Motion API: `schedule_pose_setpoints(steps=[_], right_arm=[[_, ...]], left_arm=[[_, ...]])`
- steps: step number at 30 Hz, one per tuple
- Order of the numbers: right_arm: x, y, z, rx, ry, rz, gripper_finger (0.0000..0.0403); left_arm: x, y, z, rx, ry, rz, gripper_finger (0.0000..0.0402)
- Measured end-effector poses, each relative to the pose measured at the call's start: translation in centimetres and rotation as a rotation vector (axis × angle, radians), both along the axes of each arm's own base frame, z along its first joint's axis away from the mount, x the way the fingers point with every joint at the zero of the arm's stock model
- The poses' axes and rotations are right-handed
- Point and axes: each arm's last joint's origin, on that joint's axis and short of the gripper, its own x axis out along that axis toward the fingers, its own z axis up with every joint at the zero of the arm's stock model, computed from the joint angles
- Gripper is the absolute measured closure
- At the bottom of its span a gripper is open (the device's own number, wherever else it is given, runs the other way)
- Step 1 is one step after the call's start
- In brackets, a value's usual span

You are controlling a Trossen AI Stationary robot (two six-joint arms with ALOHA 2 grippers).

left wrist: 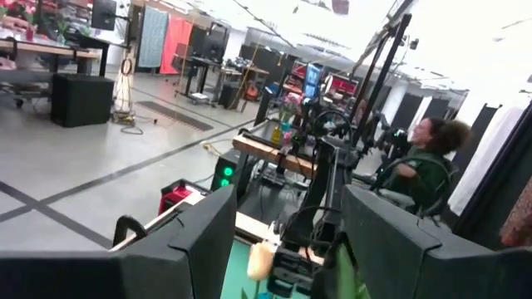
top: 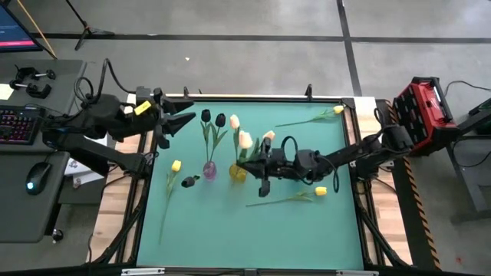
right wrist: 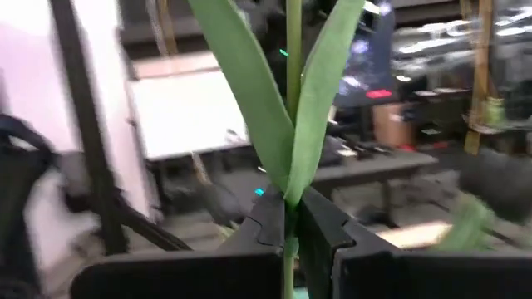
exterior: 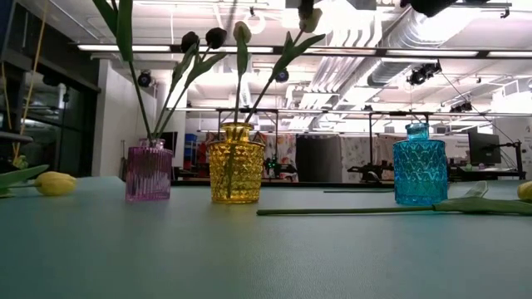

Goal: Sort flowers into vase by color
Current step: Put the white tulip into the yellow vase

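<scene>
A purple vase (top: pixel 209 169) holds black flowers (top: pixel 212 117). Beside it, a yellow vase (top: pixel 238 174) holds cream flowers (top: pixel 244 139). A blue vase (exterior: pixel 420 170) shows in the low view; in the high view my right arm hides it. Yellow flowers lie on the mat at the left (top: pixel 176 165), near right (top: pixel 321 190) and far right (top: pixel 338 110). My right gripper (top: pixel 244 163) hangs over the yellow vase, shut on a green flower stem (right wrist: pixel 293 100) whose head is out of the wrist view. My left gripper (top: pixel 184 121) waits open at the far left corner, nothing between its fingers. My right gripper pinches the thin stem (right wrist: pixel 290 218) between its two fingers, just below where the leaves (right wrist: pixel 249 91) branch off. The fingers come nearly level from the table's right side and lie across the stem. The stem stands upright; its lower end is hidden below the fingers.
A small dark flower (top: pixel 189 182) lies beside the purple vase. A long stem (exterior: pixel 366 210) lies across the mat in front of the blue vase. A red case (top: pixel 426 107) stands off the table's right side, a keyboard (top: pixel 17 124) off its left. A person (left wrist: pixel 424 170) sits beyond the table.
</scene>
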Motion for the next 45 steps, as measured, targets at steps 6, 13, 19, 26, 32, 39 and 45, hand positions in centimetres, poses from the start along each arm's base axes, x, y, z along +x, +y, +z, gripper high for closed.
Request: schedule_pose_setpoints(steps=[6, 13, 19, 26, 32, 39, 45], right_arm=[[0.4, -1.7, -0.6, -0.037, 0.070, -0.091, 0.0403], [0.6, -2.5, -0.8, -0.094, 0.102, -0.150, 0.0403], [0.6, -2.8, -1.7, -0.110, 0.197, -0.223, 0.0403], [0.6, -2.8, -1.7, -0.112, 0.199, -0.241, 0.0403], [0.7, -2.7, -2.2, -0.020, 0.227, -0.179, 0.0399], [0.7, -2.6, -2.2, 0.083, 0.216, -0.130, 0.0362], [0.7, -2.7, -2.1, 0.164, 0.200, -0.133, 0.0274]], left_arm=[[0.0, 0.0, 0.1, 0.000, -0.014, 0.000, 0.0195], [0.0, 0.0, 0.1, 0.000, -0.013, 0.004, 0.0195], [0.0, 0.1, 0.1, -0.001, -0.012, 0.028, 0.0195], [0.0, 0.1, 0.1, -0.001, -0.012, 0.030, 0.0195], [0.0, 0.1, 0.1, -0.001, -0.012, 0.030, 0.0195], [0.0, 0.1, 0.1, 0.000, -0.011, 0.030, 0.0195], [-0.2, 0.1, 0.2, -0.002, -0.016, 0.030, 0.0195]])
